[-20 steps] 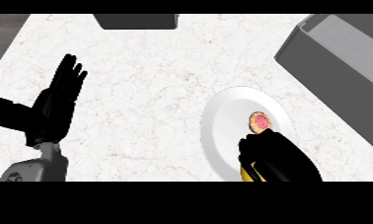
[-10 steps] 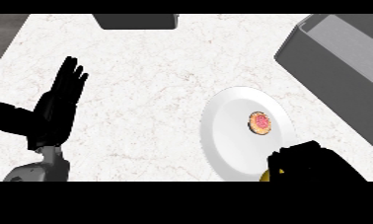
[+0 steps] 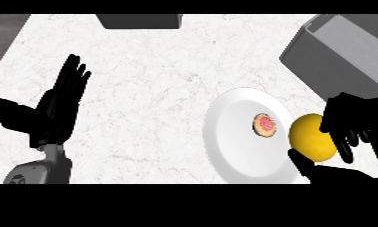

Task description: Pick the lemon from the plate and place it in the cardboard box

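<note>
One lemon (image 3: 312, 137) gripped by the right hand (image 3: 353, 121) at the right edge of the view, fingers (image 3: 344, 141) curled over its right side and thumb below, held at the right rim of the single white plate (image 3: 240, 146), with one small pink-and-orange round item (image 3: 264, 124) lying on the plate. One grey box (image 3: 339, 53) at the upper right just above that hand, and one dark grey object (image 3: 140, 20) cut by the top edge. Wide bare white surface (image 3: 159, 76) across the middle; left hand (image 3: 60, 103) open near the left edge, fingers straight and up.
</note>
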Tool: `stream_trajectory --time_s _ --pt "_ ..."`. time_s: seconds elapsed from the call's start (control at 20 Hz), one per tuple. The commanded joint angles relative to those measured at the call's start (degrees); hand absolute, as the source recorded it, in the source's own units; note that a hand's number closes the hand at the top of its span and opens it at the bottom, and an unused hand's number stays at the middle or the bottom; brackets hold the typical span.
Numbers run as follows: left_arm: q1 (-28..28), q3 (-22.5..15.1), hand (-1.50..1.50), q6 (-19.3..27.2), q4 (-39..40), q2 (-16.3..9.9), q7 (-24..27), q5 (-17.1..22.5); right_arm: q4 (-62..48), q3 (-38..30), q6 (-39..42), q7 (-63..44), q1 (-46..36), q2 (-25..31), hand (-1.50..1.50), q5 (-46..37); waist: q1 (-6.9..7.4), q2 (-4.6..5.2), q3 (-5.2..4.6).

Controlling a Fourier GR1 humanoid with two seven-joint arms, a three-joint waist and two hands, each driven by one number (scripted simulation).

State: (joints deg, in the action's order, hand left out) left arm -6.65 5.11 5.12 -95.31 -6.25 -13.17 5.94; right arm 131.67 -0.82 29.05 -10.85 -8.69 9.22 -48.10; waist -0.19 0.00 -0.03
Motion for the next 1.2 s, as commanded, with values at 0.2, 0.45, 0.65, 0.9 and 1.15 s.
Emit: stream_trajectory --time_s 0.2,0.45,0.65,0.9,1.15 --pt "-0.5 -0.1 0.0 0.2 2.2 0.7 1.2 -0.5 -14.2 -20.3 6.3 -2.9 -15.9 8.5 1.5 14.1 0.28 0.07 0.01" --pt "-1.4 3.5 0.0 -2.7 -0.8 -3.6 -2.2 2.8 -25.8 -22.9 0.9 2.0 -19.5 13.5 1.5 11.9 0.62 0.06 0.04" --pt "-1.1 -0.4 0.0 0.7 -0.2 0.4 -0.9 -1.0 -36.7 -21.0 -8.9 11.9 -19.6 18.1 1.5 2.9 0.81 0.22 0.06" --pt "-4.2 0.5 0.0 -0.3 3.1 0.1 -0.4 0.2 -54.2 -18.8 -19.8 20.6 -22.8 19.7 1.5 -2.5 1.06 0.44 0.07" --pt "-1.0 0.3 0.0 -0.5 -1.8 -0.3 -3.0 0.8 -71.5 -17.3 -23.0 25.5 -30.4 23.8 1.5 -5.5 1.67 0.38 0.07"
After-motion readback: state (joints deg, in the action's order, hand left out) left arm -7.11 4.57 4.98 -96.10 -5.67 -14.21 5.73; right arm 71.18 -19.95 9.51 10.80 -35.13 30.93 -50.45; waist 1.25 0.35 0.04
